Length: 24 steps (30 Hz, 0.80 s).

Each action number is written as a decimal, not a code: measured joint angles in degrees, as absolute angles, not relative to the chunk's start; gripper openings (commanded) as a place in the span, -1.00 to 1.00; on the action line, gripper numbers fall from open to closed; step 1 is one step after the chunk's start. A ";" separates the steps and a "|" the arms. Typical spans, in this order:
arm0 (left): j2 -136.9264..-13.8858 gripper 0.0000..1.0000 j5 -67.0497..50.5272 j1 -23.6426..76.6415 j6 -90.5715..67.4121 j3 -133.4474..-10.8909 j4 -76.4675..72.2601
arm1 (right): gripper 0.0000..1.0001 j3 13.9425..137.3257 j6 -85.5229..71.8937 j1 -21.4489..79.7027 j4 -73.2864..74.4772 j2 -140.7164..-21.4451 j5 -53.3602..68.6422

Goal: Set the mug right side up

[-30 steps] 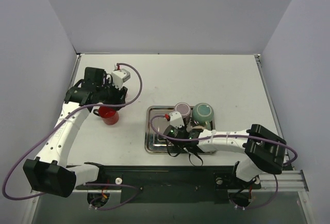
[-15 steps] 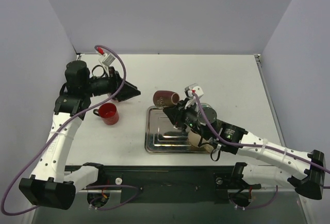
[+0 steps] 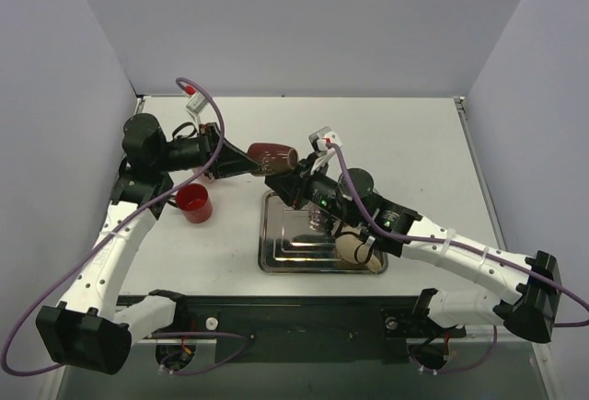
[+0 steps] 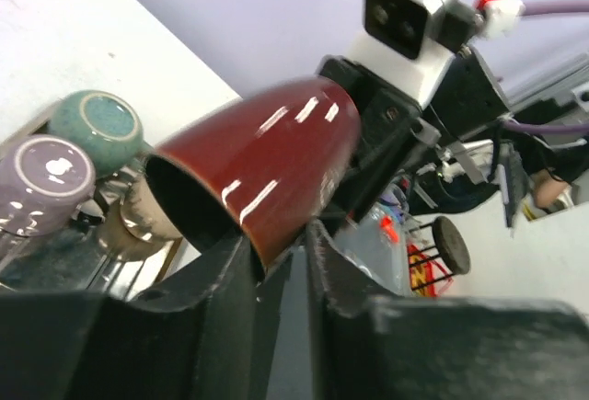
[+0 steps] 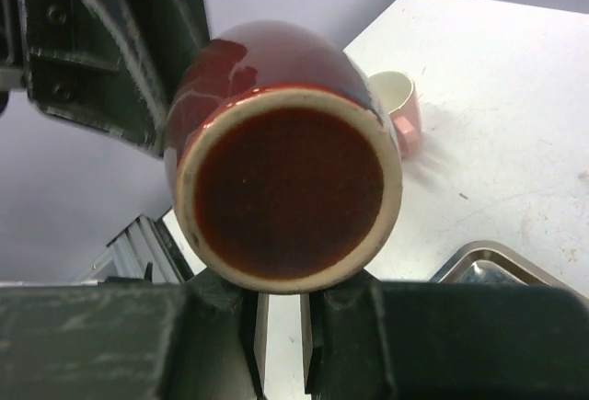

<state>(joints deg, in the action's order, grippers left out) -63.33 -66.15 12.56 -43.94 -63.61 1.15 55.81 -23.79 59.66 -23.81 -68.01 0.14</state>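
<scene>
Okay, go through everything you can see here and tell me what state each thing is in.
Glossy dark red ceramic mug: held in the air, on its side.
Right gripper: shut on the mug.
Left gripper: jaws straddle the mug's rim; clamped or not, unclear.
Small red cup: upright on the white table.
Teal glazed mug: bottom up.
Purple glazed mug: bottom up.

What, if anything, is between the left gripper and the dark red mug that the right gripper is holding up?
Nothing visible. The left gripper has its fingers on either side of the rim of the dark red mug, which the right gripper holds sideways in the air. Whether the fingers have clamped the rim, I cannot tell.
</scene>
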 measured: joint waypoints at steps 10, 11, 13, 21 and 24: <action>-63.64 -1.00 -66.54 11.70 -54.13 -60.77 -11.81 | -0.22 55.86 -32.53 54.59 -30.24 -71.70 7.40; -63.66 -1.00 -65.89 11.64 -53.01 -60.80 -10.72 | -0.06 55.86 -32.84 54.30 -30.39 -72.18 7.79; -63.66 -1.00 -62.98 11.97 -49.06 -61.01 -6.55 | 0.34 56.21 -32.86 54.13 -29.87 -73.91 8.19; -68.82 -1.00 -37.85 13.67 -21.50 -67.79 22.46 | 0.68 56.34 -31.16 54.37 -18.94 -78.26 6.46; -72.82 -1.00 -24.51 15.94 -10.61 -69.80 29.12 | 0.68 55.42 -29.28 54.41 -14.22 -77.84 4.49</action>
